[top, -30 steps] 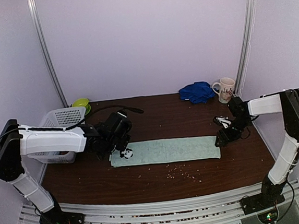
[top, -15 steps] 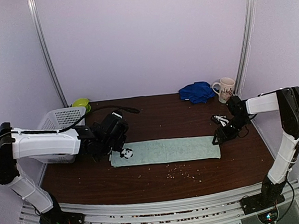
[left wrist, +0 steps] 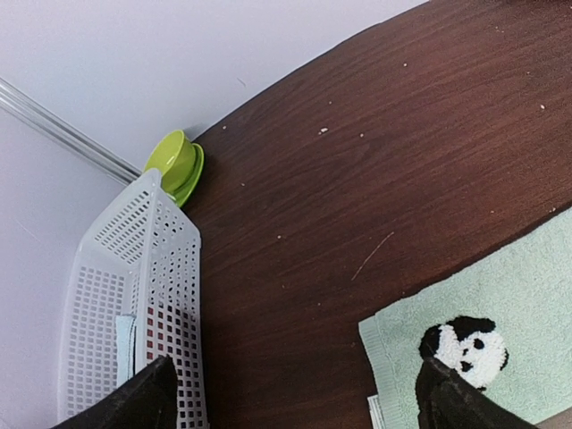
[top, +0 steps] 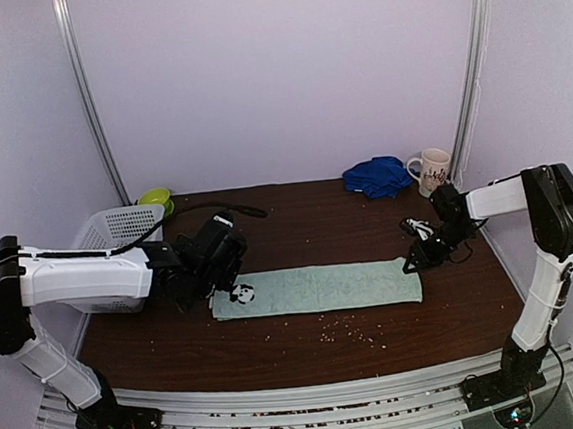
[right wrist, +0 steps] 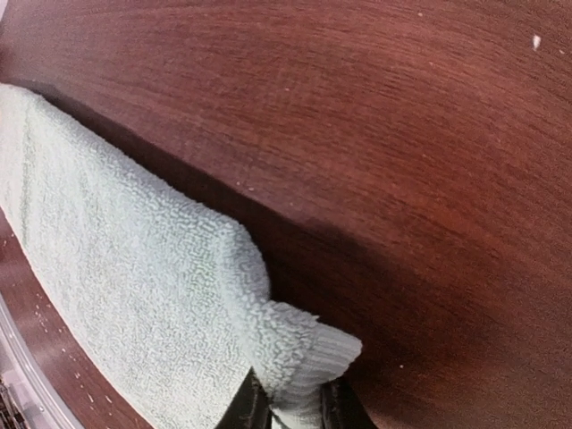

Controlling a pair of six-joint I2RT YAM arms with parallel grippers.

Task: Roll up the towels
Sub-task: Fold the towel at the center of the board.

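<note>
The top view looks down from six o'clock over the whole bench [top: 297,224]. The wrist views share the mint towel [left wrist: 527,295]: left above its nine-o'clock end, right very close at three o'clock.

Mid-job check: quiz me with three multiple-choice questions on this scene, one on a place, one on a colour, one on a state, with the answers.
1. Where is the blue towel?
A) beside the mug, far right
B) near left corner
C) draped over the left arm

2. What colour is the bowl behind the basket?
A) red
B) white
C) lime green

3. The right end effector is:
A) open above the mug
B) shut on the mint-green towel's corner
C) shut on the blue towel

Answers:
1 A: the top view shows it bunched next to the mug.
2 C: the left wrist view shows it lime green.
3 B: the right wrist view shows the corner pinched.
</note>
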